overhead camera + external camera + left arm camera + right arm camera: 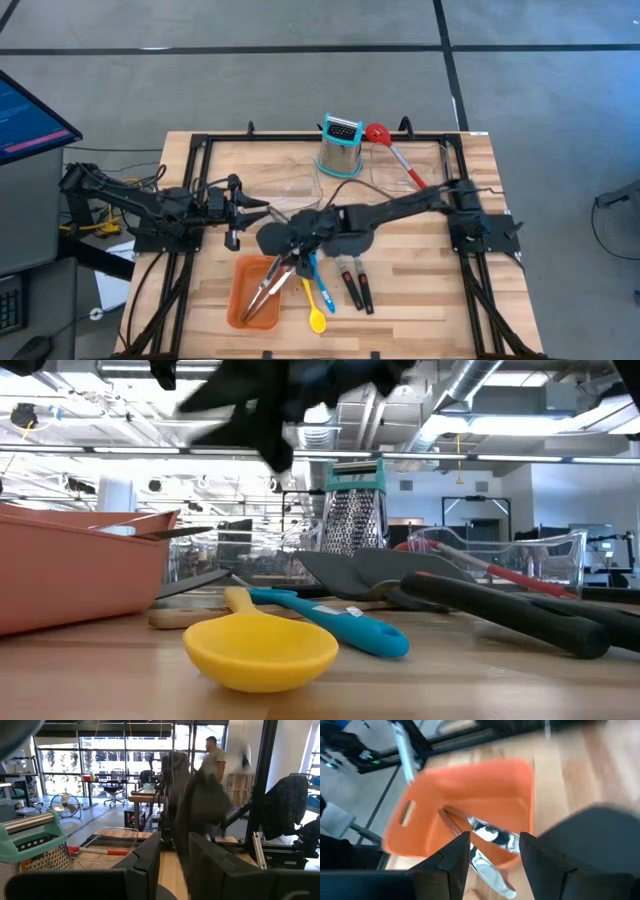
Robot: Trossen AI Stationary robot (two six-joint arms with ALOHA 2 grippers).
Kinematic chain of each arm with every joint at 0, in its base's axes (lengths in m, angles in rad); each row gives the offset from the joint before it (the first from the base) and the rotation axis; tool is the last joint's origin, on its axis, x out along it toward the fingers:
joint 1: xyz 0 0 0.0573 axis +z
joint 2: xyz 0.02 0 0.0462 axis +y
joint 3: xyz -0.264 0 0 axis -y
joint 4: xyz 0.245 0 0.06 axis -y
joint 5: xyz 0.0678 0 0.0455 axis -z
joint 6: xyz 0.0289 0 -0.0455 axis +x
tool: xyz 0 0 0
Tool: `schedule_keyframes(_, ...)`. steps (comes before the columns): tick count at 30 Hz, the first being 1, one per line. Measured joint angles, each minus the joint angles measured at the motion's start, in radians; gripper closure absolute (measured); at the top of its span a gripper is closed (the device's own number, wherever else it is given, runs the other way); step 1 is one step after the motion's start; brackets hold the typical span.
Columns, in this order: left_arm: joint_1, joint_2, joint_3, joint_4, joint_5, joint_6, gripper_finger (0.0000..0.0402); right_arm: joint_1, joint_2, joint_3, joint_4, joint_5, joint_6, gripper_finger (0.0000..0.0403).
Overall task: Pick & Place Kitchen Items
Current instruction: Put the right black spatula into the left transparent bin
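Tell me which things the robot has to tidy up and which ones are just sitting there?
For the job: steel tongs resting in the orange tray, yellow spoon, blue spoon, black-handled tools, red spoon. The right gripper hangs over the tray.

Just sitting there: orange tray, metal grater, clear bin, and the waiting left gripper.

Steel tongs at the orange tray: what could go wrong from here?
1. The steel tongs lie across the orange rectangular tray's rim, one end outside; they may tip or slide out.
2. The right end effector, jaws apart, hovers right over the tongs; lifting away could snag them.
3. The blue spoon and yellow spoon lie close beside the tray, easy to nudge.
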Motion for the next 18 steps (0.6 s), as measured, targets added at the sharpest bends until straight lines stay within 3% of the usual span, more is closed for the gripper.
schedule_keyframes(4,-0.006,0.000,0.000,-0.008,0.000,-0.003,0.0311,0.015,-0.121,0.001,-0.105,0.030,-0.151,0.0253)
schedule_keyframes(8,-0.038,-0.003,0.000,-0.045,0.000,-0.002,0.0311,0.058,-0.228,-0.035,-0.180,0.149,-0.258,0.0284)
schedule_keyframes(12,-0.087,-0.002,0.000,-0.072,0.001,-0.003,0.0311,0.108,-0.329,-0.121,-0.218,0.305,-0.271,0.0317)
schedule_keyframes(18,-0.143,0.002,0.000,-0.091,0.001,-0.001,0.0311,0.170,-0.453,-0.291,-0.243,0.458,-0.198,0.0352)
